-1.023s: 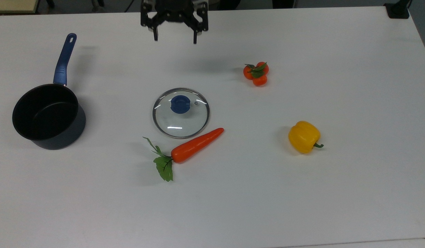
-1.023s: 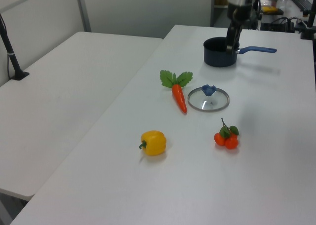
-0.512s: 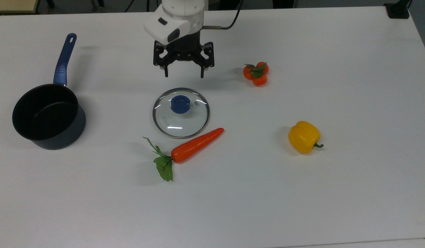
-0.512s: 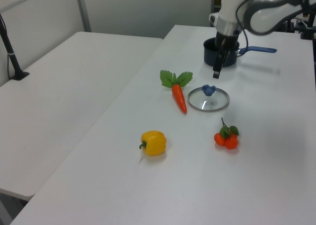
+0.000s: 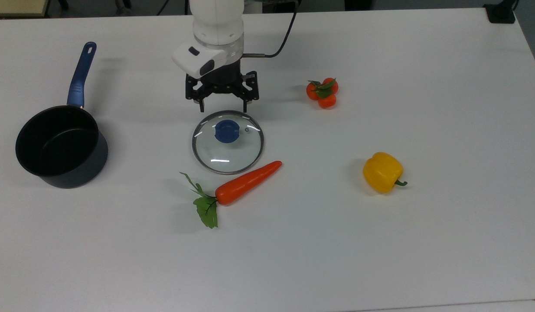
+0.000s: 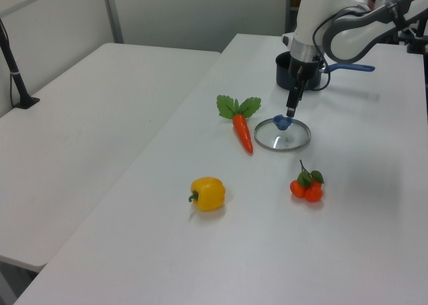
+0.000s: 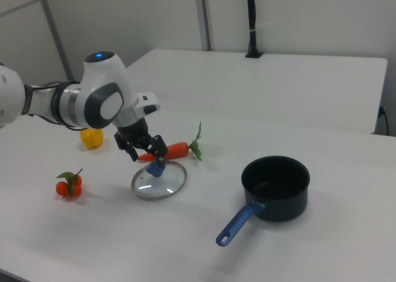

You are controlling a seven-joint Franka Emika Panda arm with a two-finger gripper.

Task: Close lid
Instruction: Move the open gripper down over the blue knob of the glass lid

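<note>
Lowered since a moment ago, the hand (image 5: 223,104) hangs open and empty over the lid (image 5: 228,141), lying flat, knob up, on the table (image 5: 423,238). Carrot (image 5: 248,182) touches its rim; saucepan (image 5: 61,146) sits well apart.

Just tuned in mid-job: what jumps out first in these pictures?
The white arm's gripper, fingers spread, hangs just above the glass lid, which lies flat mid-table with its blue knob up. The dark saucepan stands open and apart at the top view's left. Bright toy food rings the lid: a carrot against its rim, tomatoes and a yellow pepper toward the top view's right.
</note>
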